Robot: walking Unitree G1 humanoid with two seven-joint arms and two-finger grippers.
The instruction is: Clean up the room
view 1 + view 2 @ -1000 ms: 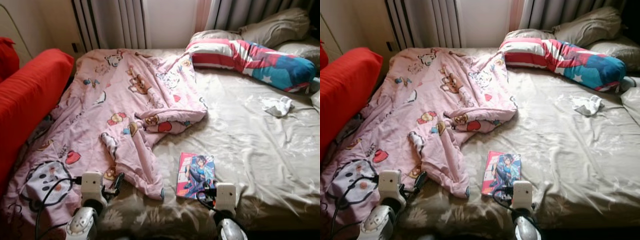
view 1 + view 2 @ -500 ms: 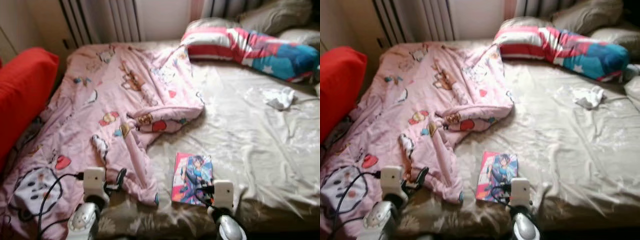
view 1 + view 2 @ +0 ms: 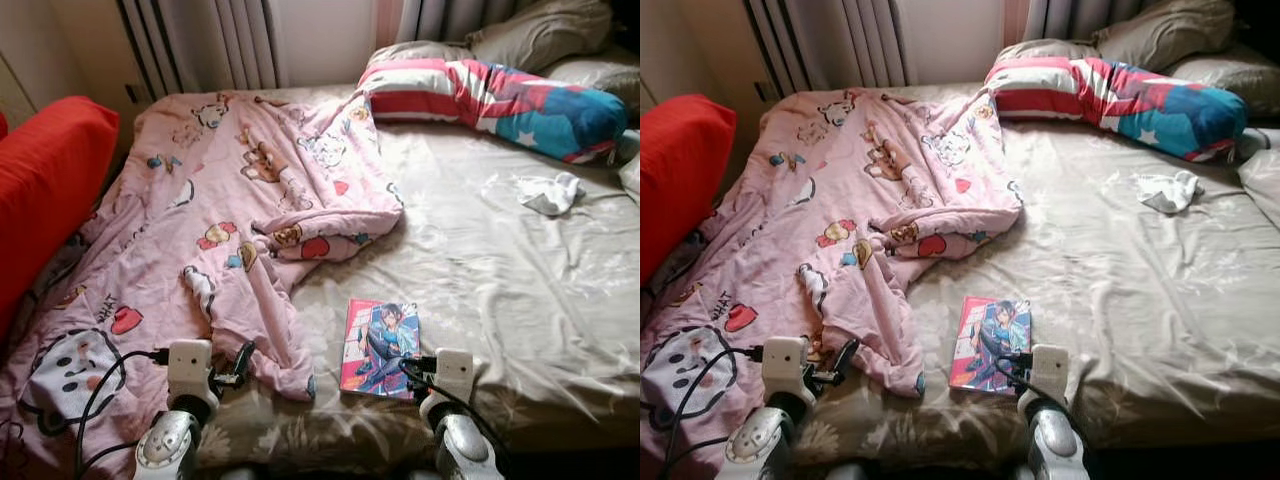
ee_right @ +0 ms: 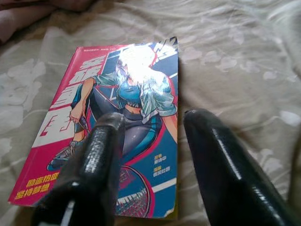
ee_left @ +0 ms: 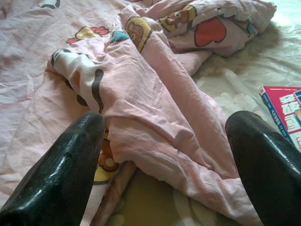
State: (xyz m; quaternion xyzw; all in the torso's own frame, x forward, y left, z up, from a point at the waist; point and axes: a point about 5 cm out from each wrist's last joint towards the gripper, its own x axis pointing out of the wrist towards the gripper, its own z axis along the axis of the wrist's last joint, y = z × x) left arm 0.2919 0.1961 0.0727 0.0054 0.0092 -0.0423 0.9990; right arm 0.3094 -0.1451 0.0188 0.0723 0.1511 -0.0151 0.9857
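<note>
At the bed's [image 3: 520,300] near edge, the left hand [image 5: 164,160] hovers, fingers spread, over the pink blanket's [image 3: 220,210] corner; right of it, the right hand [image 4: 150,165], fingers apart, hangs above a book [image 3: 381,346] lying flat.

Bed [image 3: 520,300]: one, beige sheet.
Pink cartoon-print quilt [image 3: 230,200]: one.
Book [image 3: 380,347] with illustrated cover: one.
Striped red, white and blue bolster [image 3: 500,100]: one.
Beige pillows [image 3: 540,30]: at least two.
White crumpled cloth [image 3: 553,192]: one.
Red cushion [image 3: 45,190]: one.
</note>
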